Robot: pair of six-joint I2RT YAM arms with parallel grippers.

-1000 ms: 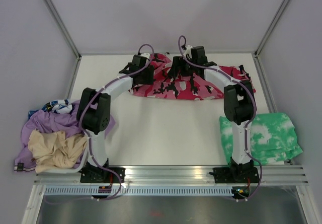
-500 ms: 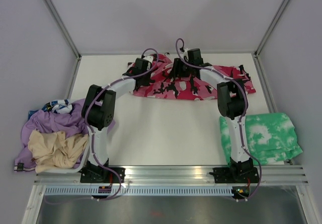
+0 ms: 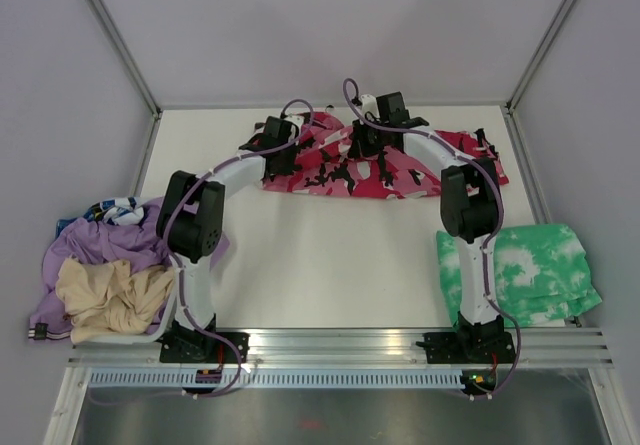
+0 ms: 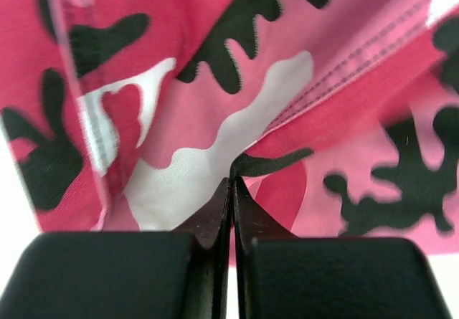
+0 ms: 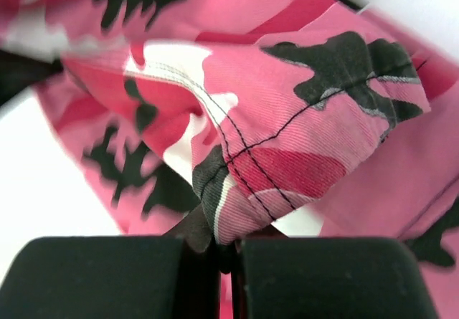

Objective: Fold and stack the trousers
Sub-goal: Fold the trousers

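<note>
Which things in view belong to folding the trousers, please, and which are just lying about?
In the job: trousers; left gripper and right gripper, both shut on them.
Lying about: green-and-white tie-dye garment; lilac garment; beige garment; blue-and-white cloth.

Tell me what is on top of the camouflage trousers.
The left gripper and the right gripper rest on the trousers, each shut on a fold of cloth. The cloth directly below the arms is covered in the top view.
</note>
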